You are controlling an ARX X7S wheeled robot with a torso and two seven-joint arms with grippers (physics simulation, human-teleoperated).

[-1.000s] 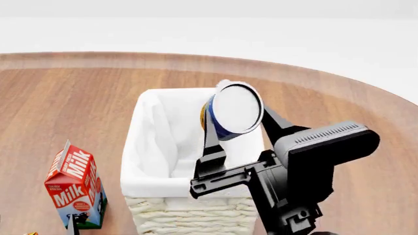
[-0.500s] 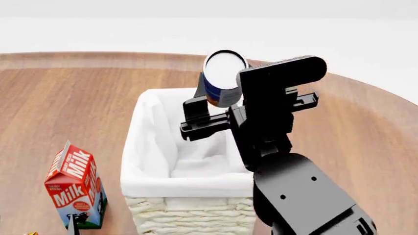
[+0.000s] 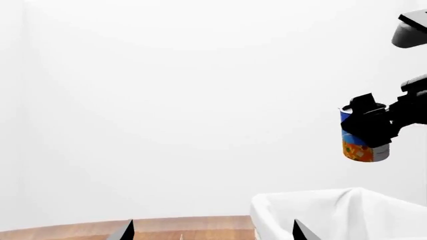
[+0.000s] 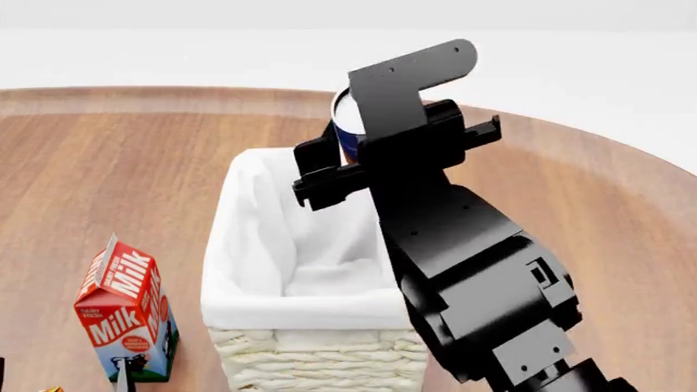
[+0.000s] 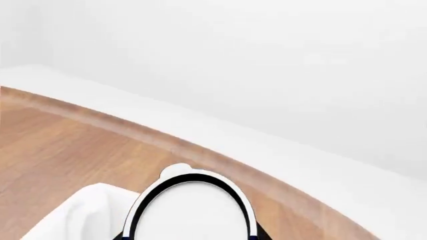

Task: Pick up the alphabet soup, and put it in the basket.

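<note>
Since 0.5 s ago the right arm has swung fwd, now covering most of the alphabet soup (image 4: 344, 122).

Head: right claw (image 4: 346, 155) clamps the soup above the basket (image 4: 256, 237) far end; milk carton (image 4: 123, 314) on worktop (image 4: 109, 180).

L wrist: soup (image 3: 363, 145) hangs over the basket (image 3: 320, 215); left claw (image 3: 212, 232) spread wide, holding nothing.

R wrist: soup top (image 5: 190, 212) close up.

The alphabet soup (image 3: 363, 142), a small can with a blue and yellow-orange label and a pale top, is held upright in the air, clamped in the right claw (image 3: 373, 125), above the far end of the basket (image 4: 256, 245). The basket, cream wicker lined with white cloth folded over its rim, is set on the wooden tabletop (image 4: 109, 171).
</note>
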